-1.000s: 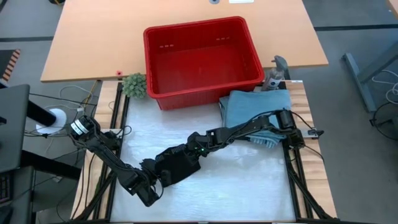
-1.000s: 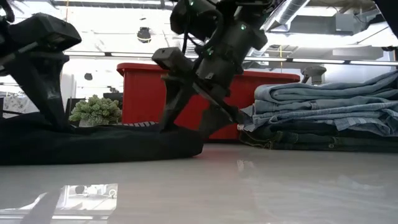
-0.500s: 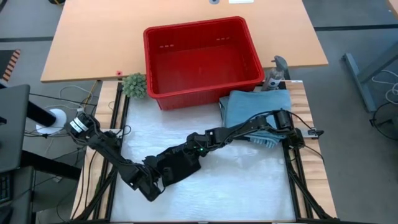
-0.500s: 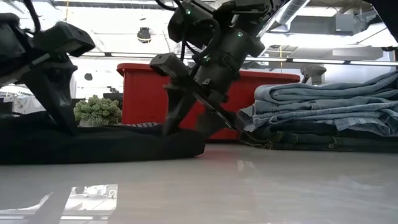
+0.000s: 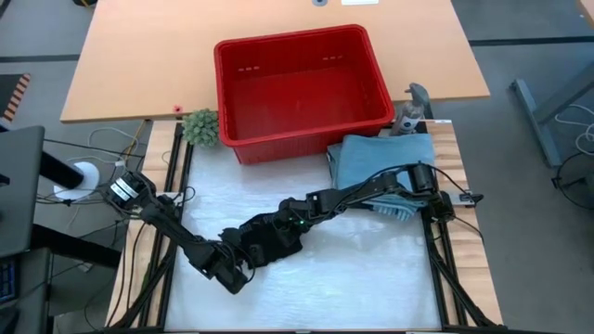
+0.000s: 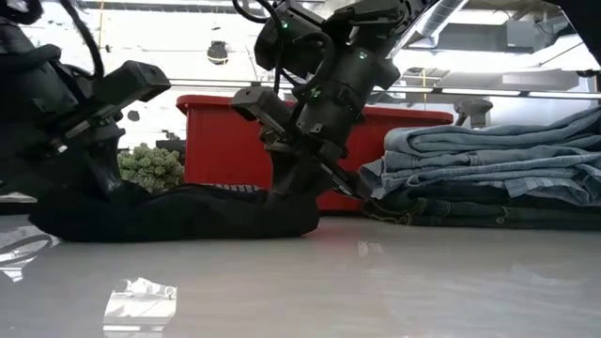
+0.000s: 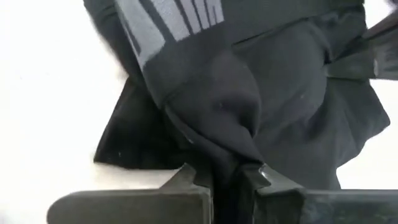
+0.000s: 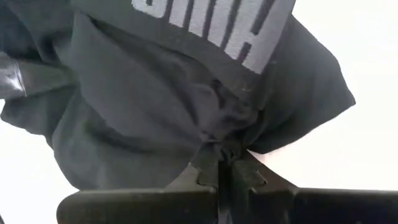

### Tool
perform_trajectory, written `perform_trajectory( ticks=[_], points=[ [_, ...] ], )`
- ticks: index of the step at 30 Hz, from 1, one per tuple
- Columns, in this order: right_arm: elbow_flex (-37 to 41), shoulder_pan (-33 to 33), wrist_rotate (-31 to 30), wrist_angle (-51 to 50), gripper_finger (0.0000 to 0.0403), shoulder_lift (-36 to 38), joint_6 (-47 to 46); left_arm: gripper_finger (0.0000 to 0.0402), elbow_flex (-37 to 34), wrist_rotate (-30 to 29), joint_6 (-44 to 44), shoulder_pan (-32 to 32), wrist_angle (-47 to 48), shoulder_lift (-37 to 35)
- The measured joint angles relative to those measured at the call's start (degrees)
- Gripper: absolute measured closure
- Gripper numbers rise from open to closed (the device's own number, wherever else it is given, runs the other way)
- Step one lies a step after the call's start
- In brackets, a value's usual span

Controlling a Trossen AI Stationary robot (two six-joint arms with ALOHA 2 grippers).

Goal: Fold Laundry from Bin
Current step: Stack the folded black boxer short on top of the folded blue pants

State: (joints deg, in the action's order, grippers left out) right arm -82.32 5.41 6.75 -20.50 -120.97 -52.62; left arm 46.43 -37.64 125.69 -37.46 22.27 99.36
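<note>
The soft black cloth garment with pale grey letters [image 5: 264, 243] lies bunched up near the middle of the white table top [image 5: 371, 269], and both arms have hold of it. The left gripper [image 7: 219, 175] has its two dark fingers pinched tight on a fold at one end, and the right gripper [image 8: 225, 163] is pinched tight on a fold at the other end. The cloth is thick and floppy, with puffy wrinkles where the fingers squeeze it, and it sags flat on the table between them. It is not folded yet, so I think this piece is only just starting. A lot looks done already: the big red plastic bin with slotted walls [image 5: 302, 88] sits behind the garment and shows no clothes inside, and a neat stack of folded light blue denim clothes [image 6: 498, 183] rests just beside the bin on the right side of the table. A striped blue-grey cloth [image 5: 394, 210] peeks out under the right arm by that stack. A small green plant [image 5: 200, 125] stands by the bin's left corner. So the black piece seems to be the last one left to fold
</note>
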Motion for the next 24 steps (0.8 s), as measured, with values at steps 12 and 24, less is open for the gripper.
perform_trajectory(
  ticks=[12,24],
  points=[
    [-1.7,0.0,-2.8,-12.8,0.0374,7.9,0.8,0.0400,2.2,1.1,-17.1,4.6,-0.4,-7.9],
    [-1.8,-1.3,-14.1,-30.4,0.0374,23.9,-0.4,0.0401,12.8,3.3,-48.3,19.7,-0.4,-13.9]
  ],
)
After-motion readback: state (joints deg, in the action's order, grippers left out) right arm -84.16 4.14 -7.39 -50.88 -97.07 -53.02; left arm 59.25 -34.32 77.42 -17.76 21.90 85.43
